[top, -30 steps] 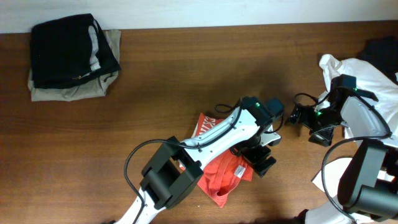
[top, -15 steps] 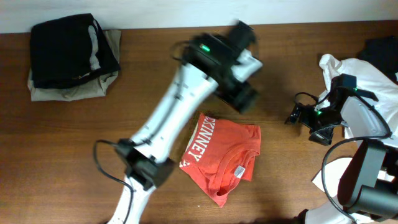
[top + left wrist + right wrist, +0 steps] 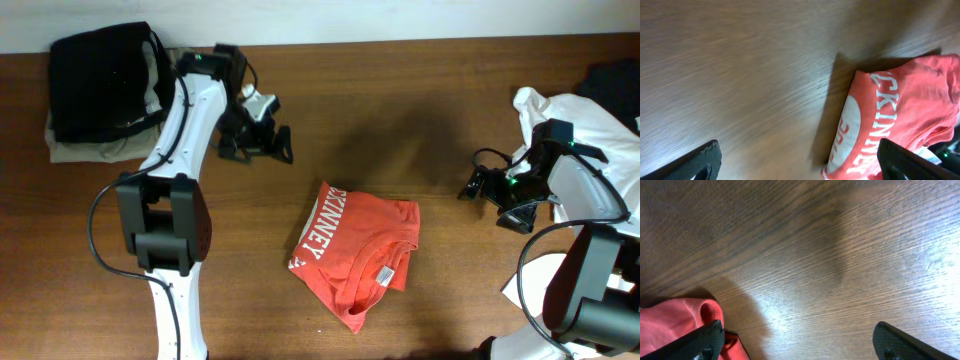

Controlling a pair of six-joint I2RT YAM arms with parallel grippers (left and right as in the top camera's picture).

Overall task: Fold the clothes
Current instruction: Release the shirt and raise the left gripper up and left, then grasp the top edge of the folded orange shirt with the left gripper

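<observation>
Shirt: lying folded, mid-table, white print facing up.
Left gripper: hovering spread wide, holding nothing, near black pile.
Right gripper: gaping, holding nothing, beside white garment.

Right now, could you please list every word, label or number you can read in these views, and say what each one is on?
"KINNEY": white capitals on the red T-shirt, seen from overhead.
"CKINN": the same print in the left wrist view, running out of frame.
The white patch beside that print holds small red characters, too blurred to read.
The neck label inside the collar is too small to read.
No other text shows.
</observation>
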